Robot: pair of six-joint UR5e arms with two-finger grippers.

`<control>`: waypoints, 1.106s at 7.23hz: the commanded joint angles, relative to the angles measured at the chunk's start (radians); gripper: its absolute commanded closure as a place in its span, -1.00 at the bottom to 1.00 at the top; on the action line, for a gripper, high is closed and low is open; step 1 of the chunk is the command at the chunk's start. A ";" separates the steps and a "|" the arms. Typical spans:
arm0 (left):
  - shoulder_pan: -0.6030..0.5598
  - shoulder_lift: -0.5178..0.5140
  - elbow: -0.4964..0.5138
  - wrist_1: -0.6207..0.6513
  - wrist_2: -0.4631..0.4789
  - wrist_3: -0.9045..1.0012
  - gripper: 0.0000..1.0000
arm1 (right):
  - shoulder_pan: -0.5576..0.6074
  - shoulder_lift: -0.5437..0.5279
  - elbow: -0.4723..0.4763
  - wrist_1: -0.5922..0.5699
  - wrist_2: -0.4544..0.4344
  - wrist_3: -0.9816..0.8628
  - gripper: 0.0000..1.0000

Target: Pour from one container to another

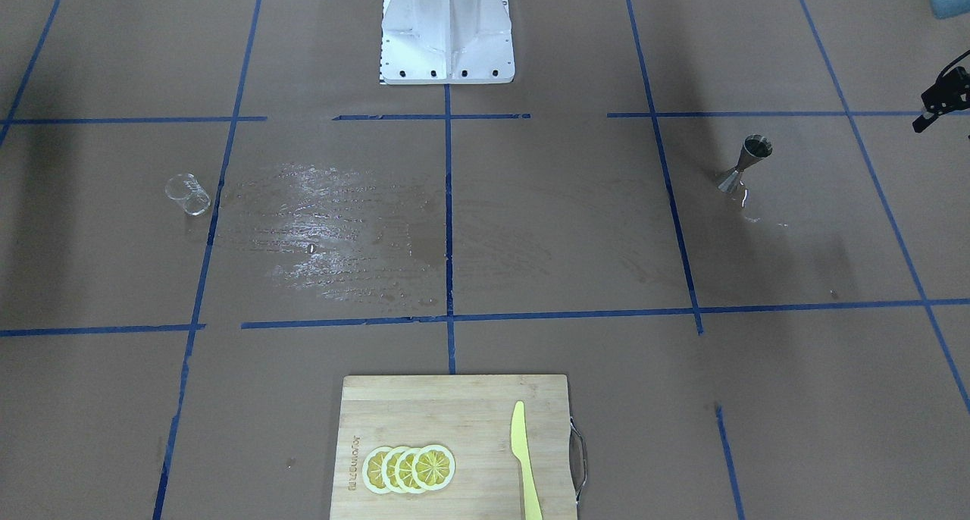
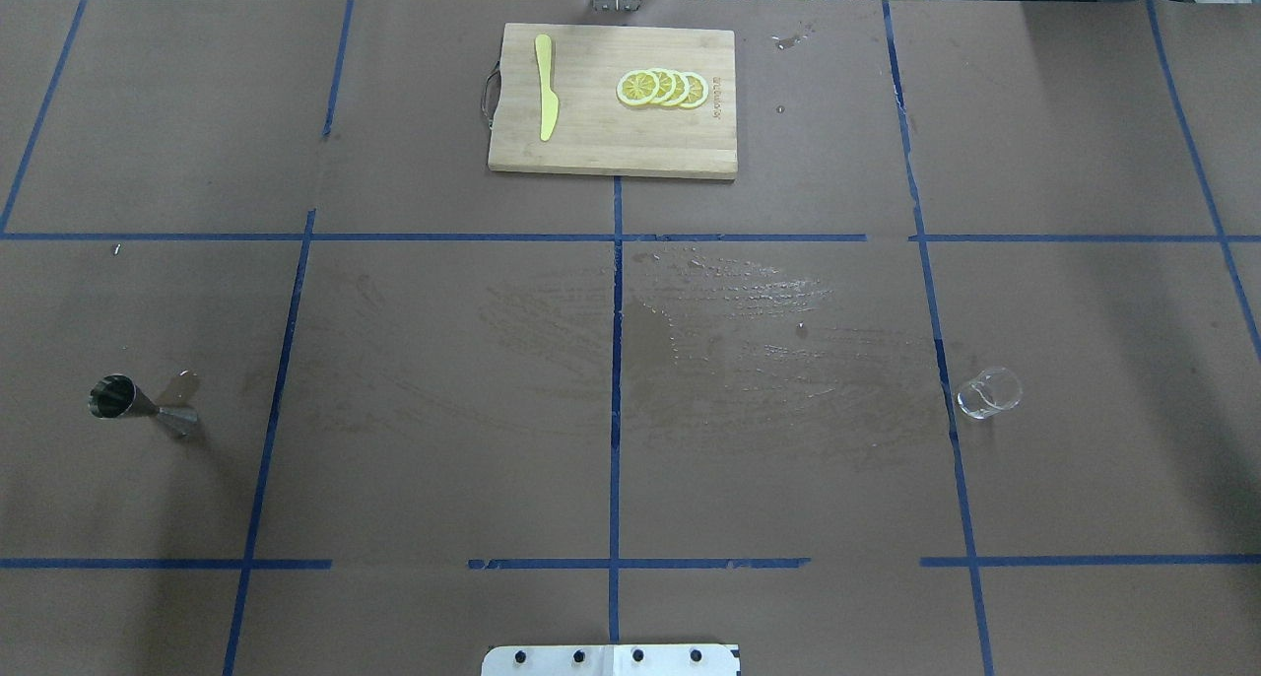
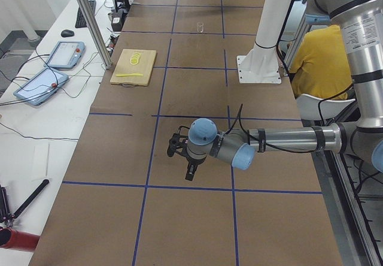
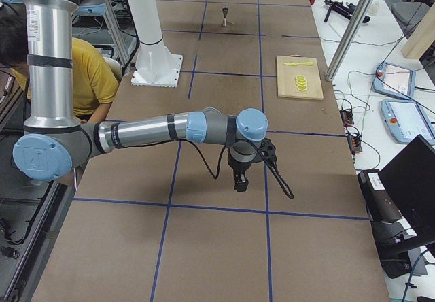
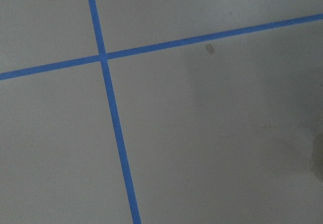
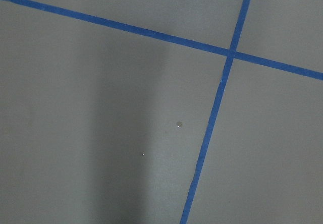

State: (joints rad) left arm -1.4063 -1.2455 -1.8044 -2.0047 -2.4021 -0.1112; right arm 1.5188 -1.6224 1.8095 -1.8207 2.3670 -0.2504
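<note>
Currently: cup mid-left, jigger upper right, seemingly one per arm; left gripper, right gripper hover unladen, fingers wide open.

My workroom around the table.
Brown paper table gridded with blue tape; at my twelve o'clock a white desk holds two tablets beside an aluminium post.
</note>
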 commanded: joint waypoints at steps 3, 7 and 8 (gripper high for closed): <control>-0.029 -0.005 -0.016 0.226 0.038 0.188 -1.00 | -0.002 -0.008 -0.002 0.004 -0.017 0.005 -1.00; -0.127 -0.139 0.005 0.412 0.077 0.215 -1.00 | -0.002 -0.065 -0.002 0.088 -0.012 0.006 -1.00; -0.131 -0.193 0.043 0.418 0.101 0.215 -1.00 | -0.002 -0.097 -0.004 0.145 -0.012 0.006 -1.00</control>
State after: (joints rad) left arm -1.5229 -1.3739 -1.7945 -1.6224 -2.3222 0.0980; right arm 1.5176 -1.6840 1.8066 -1.7386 2.3540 -0.2439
